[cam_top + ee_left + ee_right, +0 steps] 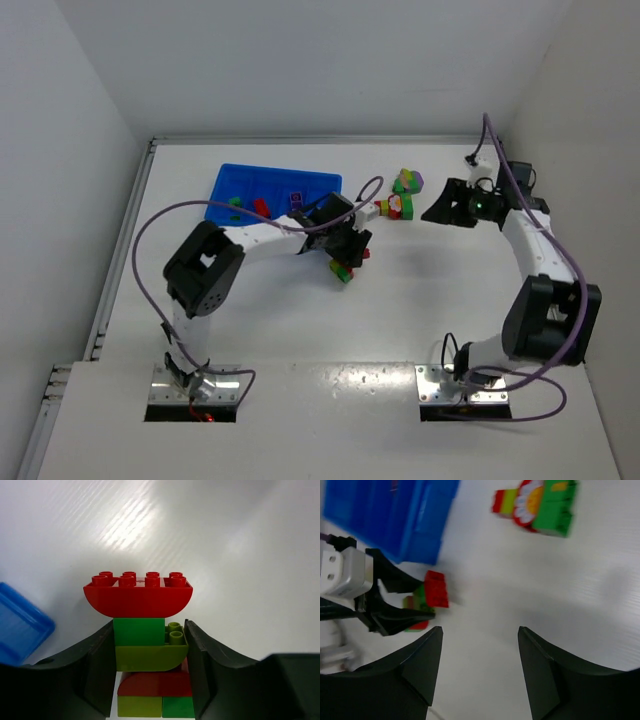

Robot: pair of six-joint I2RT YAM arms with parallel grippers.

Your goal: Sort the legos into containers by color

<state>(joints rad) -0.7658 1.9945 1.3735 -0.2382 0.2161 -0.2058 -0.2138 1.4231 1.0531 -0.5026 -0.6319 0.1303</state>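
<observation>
- Closest in the left wrist view, the left gripper [150, 652] has narrowed onto a stacked clump [145, 630] of legos. Its black jaws lie against both sides of the green and yellow-green middle bricks.
- A wide red curved brick tops that clump and overhangs both jaws. More red, yellow-green and green bricks sit below the grip.
- Whether the clump rests on the table or hangs just above it cannot be told.
- One rounded corner of the blue tray [20, 625] shows low on the left, near the clump but apart from it.
- From above, the tray [222, 188] lies at the table's back left. A green, a red and a purple brick lie in it, but which compartments hold them is unclear.
- The right gripper [480, 645] is spread wide with nothing between its jaws.
- A flower-printed clump [397, 207] lies just beside that gripper's tips. A yellow-green and purple clump [407, 181] sits behind it, near the back edge.
- Bare white table [300, 330] lies open in front of both grippers, as far as the arm bases.
- Plain white walls close the back and both sides.
</observation>
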